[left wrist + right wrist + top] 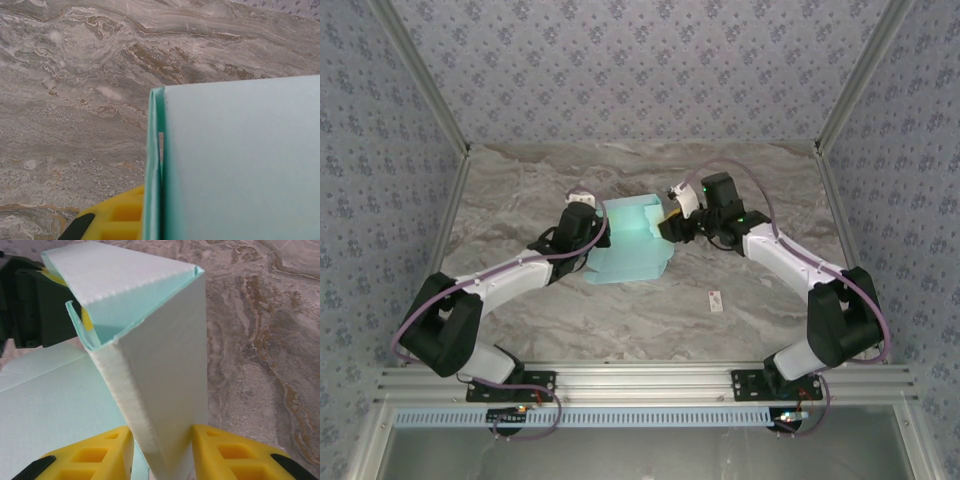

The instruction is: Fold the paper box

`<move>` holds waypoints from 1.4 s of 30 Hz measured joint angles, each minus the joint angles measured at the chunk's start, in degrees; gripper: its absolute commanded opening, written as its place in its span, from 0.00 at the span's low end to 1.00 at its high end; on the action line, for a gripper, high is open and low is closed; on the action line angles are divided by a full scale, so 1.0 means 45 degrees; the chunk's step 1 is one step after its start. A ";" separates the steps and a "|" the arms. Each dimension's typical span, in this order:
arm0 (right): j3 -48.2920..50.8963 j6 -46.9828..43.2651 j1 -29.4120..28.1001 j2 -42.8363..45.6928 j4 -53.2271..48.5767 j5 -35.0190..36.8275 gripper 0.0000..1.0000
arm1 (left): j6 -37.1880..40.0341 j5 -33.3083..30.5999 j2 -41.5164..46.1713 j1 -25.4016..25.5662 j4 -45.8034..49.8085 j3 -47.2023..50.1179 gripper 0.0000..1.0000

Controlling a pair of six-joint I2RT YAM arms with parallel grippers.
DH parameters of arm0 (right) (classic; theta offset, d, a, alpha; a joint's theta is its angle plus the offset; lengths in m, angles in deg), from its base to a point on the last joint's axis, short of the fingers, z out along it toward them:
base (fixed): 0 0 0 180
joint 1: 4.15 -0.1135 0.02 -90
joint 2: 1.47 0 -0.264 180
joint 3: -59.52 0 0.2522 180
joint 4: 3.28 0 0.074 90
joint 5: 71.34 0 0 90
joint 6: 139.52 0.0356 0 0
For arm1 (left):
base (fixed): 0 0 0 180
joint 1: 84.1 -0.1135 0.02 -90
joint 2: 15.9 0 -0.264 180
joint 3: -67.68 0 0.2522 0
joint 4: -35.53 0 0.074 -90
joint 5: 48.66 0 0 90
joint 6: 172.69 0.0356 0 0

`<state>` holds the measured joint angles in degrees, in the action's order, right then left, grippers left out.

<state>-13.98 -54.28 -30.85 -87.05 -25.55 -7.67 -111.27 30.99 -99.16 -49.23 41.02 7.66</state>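
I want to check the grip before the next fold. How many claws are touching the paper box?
2. The left claw pinches the left edge of the paper box; the right claw grips a raised flap on its right side. The contact itself is partly hidden.

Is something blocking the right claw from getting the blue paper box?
No, nothing visible is in the way. A raised flap of the paper box sits right between the yellow fingers of the right gripper and seems to touch both.
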 measured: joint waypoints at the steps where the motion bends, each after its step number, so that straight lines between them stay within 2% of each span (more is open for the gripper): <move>1: -0.0034 0.0010 -0.0126 -0.0015 0.0005 0.0316 0.36 | 0.0000 -0.0024 0.0000 0.0000 0.0019 0.0000 0.00; 6: -0.0209 0.0092 -0.0748 -0.0160 0.0107 0.1812 0.36 | -0.0005 -0.0160 0.0000 0.0000 0.0092 0.0000 0.00; 13: -0.0452 0.0092 -0.0976 -0.0593 0.0350 0.2472 0.34 | -0.0005 -0.0262 0.0000 -0.0010 0.0175 0.0000 0.00; 19: -0.0811 0.0180 -0.1297 -0.0874 0.0287 0.3517 0.24 | -0.0010 -0.0427 0.0000 -0.0024 0.0185 0.0000 0.00; 31: -0.2370 0.1996 -0.3385 -0.1991 -0.1064 0.9904 0.20 | -0.0223 -0.0520 0.0000 -0.0034 0.0131 0.0000 0.00; 42: -0.3045 0.3390 -0.4158 -0.2540 -0.1831 1.2420 0.18 | -0.0233 -0.0461 0.0000 0.0000 0.0010 0.0000 0.00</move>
<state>-27.69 -39.02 -49.56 -98.48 -33.79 48.22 -112.32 28.91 -99.16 -49.23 41.07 7.66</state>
